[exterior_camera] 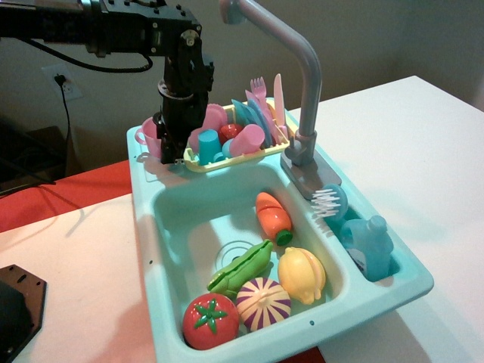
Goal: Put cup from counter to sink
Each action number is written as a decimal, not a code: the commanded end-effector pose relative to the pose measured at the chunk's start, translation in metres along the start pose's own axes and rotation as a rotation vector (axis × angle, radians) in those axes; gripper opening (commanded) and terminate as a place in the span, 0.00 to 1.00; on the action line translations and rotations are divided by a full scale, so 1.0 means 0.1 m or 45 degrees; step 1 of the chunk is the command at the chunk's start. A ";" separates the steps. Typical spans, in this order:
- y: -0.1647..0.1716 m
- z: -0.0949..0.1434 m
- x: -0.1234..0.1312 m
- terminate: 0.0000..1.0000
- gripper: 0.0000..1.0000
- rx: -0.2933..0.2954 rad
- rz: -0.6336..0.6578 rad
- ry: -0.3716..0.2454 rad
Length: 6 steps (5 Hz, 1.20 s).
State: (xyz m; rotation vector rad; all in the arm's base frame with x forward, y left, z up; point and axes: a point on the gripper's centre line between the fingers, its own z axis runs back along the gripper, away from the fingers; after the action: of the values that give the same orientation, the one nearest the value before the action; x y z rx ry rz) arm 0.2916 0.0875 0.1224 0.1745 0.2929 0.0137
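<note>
Upper left of frame: we see the gripper next to the cup and just above the counter beside the yellow rack. Centre: the sink holds toy food. We can read no writing anywhere.

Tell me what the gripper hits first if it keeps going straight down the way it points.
Probably the counter: the gripper points down beside the pink cup, just behind the sink basin. Depth is uncertain.
</note>
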 end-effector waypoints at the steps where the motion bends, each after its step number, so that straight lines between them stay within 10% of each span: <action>1: 0.04 0.17 -0.07 0.00 0.00 0.017 0.039 -0.081; 6: -0.55 0.92 0.07 0.00 0.00 -0.072 -0.103 -0.248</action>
State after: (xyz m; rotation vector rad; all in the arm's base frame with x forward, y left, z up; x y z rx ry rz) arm 0.3241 -0.0001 0.1734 0.0845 0.1672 -0.1206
